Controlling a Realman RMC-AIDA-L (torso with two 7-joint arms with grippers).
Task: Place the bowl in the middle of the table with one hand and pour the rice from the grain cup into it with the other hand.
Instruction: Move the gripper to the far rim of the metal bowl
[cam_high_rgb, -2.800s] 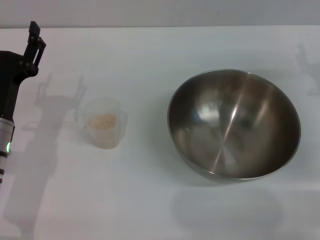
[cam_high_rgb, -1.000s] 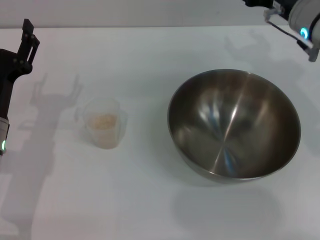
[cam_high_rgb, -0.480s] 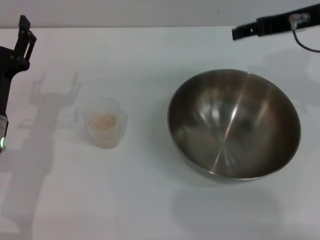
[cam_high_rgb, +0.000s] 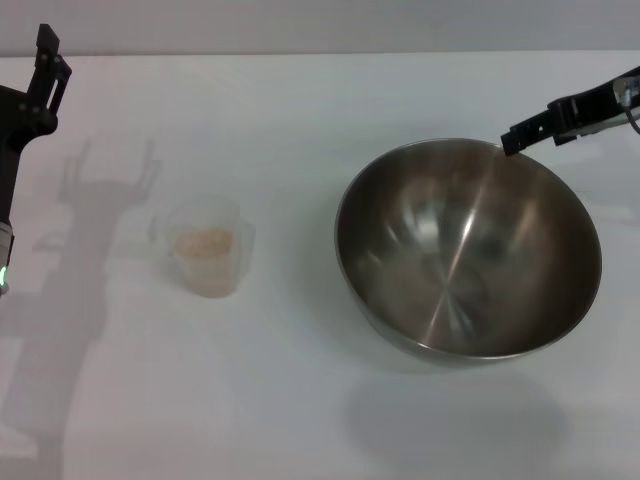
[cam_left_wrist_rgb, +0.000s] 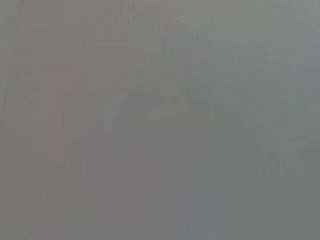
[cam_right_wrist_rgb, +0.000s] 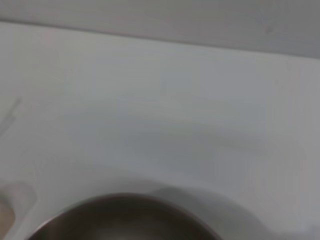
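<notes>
**Bowl and cup at rest, both arms unladen**

Bowl (cam_high_rgb: 468, 248): empty, right of centre on the white surface (cam_high_rgb: 300, 400).

Grain cup (cam_high_rgb: 207, 246): upright, well to its left, holding rice (cam_high_rgb: 204, 241).

Right gripper (cam_high_rgb: 530, 126): above the bowl's far rim, likely approaching to grasp; jaw state cannot be told.

Left gripper (cam_high_rgb: 45, 70): raised at far left, clear of the cup; jaws open.

Nothing lies between cup and bowl.

R pincer (cam_high_rgb: 520, 135) over bowl (cam_high_rgb: 468, 248) rim.
</notes>
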